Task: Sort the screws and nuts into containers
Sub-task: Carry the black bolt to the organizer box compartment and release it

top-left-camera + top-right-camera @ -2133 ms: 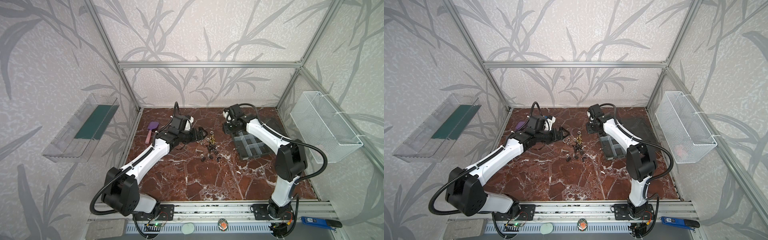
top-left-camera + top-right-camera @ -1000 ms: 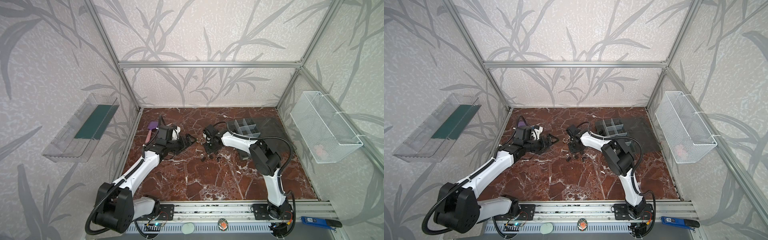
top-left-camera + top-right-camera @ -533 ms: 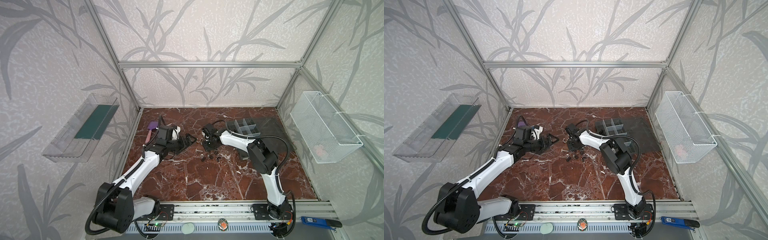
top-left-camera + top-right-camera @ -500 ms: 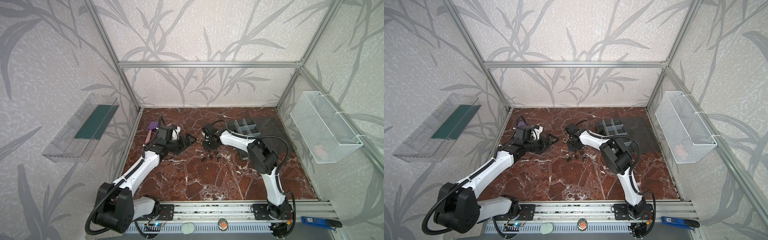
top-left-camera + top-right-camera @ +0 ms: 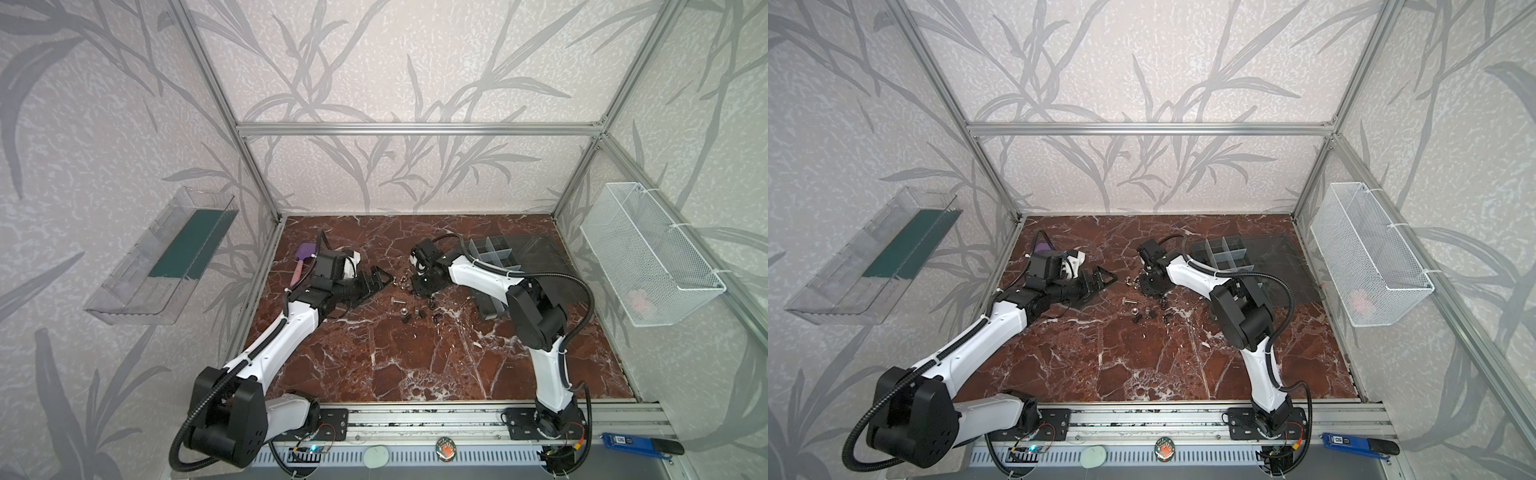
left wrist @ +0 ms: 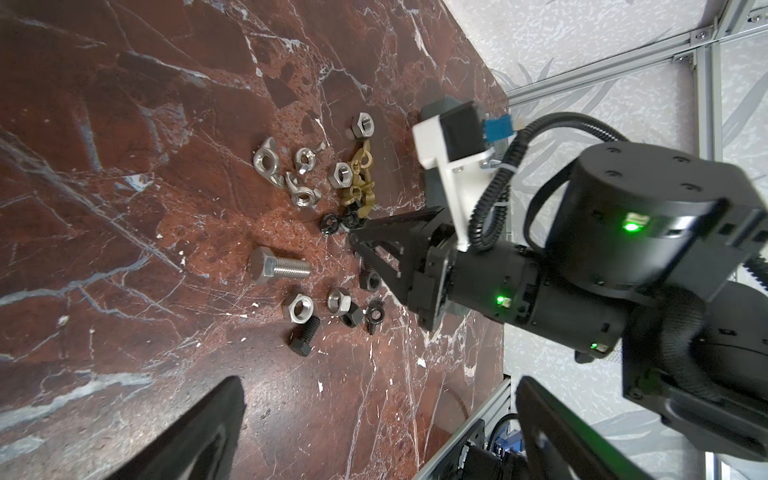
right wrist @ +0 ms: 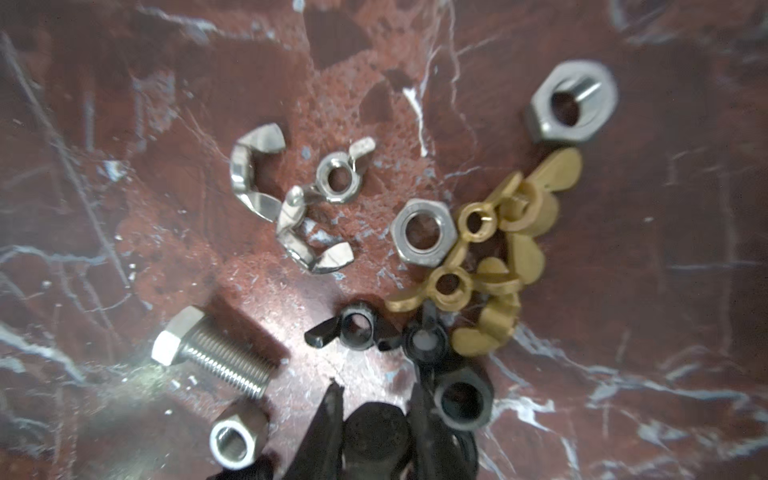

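While the left gripper (image 6: 380,384) hangs with jaws wide and empty, the right gripper (image 7: 374,399) has its jaws drawn in on a black piece (image 7: 374,430) at the pile's edge.

We see the screws (image 7: 212,357) and nuts (image 7: 424,237) lying loose on the marble table (image 5: 415,357) between the two arms, brass wing nuts (image 7: 515,249) among them. The containers (image 5: 492,249) sit toward the far right of the table, behind the right arm and apart from the pile. We cannot tell what the blurred black piece is.

R fingers (image 6: 395,226) off box (image 5: 494,249), onto nuts (image 6: 341,174), narrowed — L arm (image 5: 291,328) back.
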